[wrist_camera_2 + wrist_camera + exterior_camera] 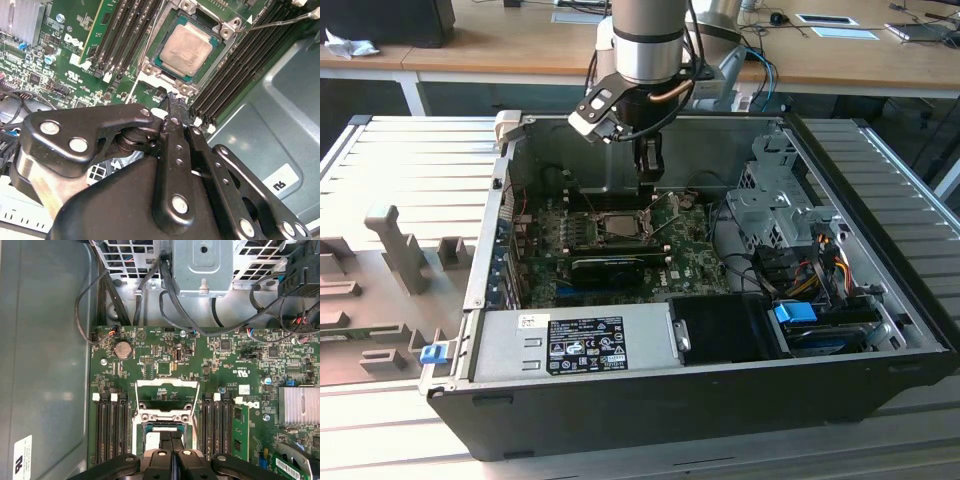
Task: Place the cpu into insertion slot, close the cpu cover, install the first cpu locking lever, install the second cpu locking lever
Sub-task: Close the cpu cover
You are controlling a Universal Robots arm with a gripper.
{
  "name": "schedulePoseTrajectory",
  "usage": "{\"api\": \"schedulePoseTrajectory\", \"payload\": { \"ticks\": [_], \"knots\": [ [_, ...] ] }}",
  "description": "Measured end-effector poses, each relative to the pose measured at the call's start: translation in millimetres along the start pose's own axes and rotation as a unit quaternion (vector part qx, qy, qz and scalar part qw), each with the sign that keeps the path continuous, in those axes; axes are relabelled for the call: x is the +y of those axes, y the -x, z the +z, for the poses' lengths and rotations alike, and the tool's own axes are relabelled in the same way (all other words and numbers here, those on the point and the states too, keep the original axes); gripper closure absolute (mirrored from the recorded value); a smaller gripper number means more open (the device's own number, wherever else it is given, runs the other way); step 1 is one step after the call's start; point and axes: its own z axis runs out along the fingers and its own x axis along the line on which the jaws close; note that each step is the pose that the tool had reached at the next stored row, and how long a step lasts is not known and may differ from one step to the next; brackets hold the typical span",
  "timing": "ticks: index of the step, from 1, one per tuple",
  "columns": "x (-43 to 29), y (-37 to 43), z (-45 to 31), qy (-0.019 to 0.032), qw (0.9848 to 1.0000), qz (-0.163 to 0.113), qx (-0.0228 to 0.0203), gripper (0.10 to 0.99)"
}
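One square chip lies flat, metal face up, inside the socket on the board in the open case. The gripper, jaws pressed together and empty, hovers just beside it.

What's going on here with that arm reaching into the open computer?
A robot arm is reaching down into an open computer case. The small silver chip already sits in its square socket on the green board. The gripper, fingers shut and holding nothing, is right at the socket's edge. The socket's metal cover looks swung open, not yet closed over the chip.
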Motion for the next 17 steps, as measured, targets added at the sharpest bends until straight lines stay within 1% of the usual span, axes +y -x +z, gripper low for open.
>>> {"api": "schedulePoseTrajectory", "payload": {
  "ticks": [17],
  "knots": [
    [8.8, 0.1, 0.6, 0.0, 1.0, 0.0, 0.0, 0.98]
  ]
}}
